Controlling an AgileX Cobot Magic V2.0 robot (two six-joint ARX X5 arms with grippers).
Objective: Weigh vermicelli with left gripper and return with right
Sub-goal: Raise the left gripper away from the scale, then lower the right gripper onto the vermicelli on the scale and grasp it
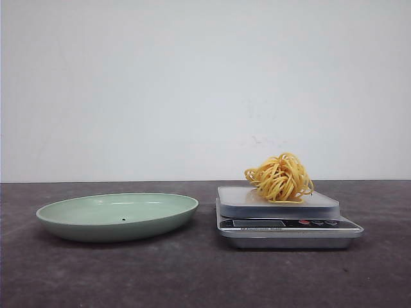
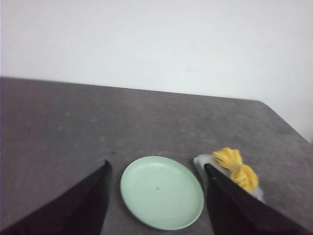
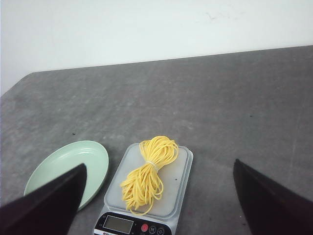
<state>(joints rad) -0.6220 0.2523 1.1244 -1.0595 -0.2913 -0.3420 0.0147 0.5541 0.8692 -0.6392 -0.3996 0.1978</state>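
A yellow bundle of vermicelli [image 1: 280,178] lies on the platform of a silver kitchen scale [image 1: 282,217] at the right of the table. It also shows in the right wrist view [image 3: 148,174] and the left wrist view [image 2: 237,169]. A pale green plate [image 1: 117,215] stands empty to the left of the scale. My left gripper [image 2: 156,196] is open and empty, high above the plate [image 2: 162,191]. My right gripper [image 3: 159,196] is open and empty, high above the scale [image 3: 146,196]. Neither gripper shows in the front view.
The dark grey table [image 1: 192,276] ends at a white wall [image 1: 192,83] behind. The scale's display and buttons [image 1: 289,223] face the front. The plate [image 3: 68,169] lies beside the scale in the right wrist view.
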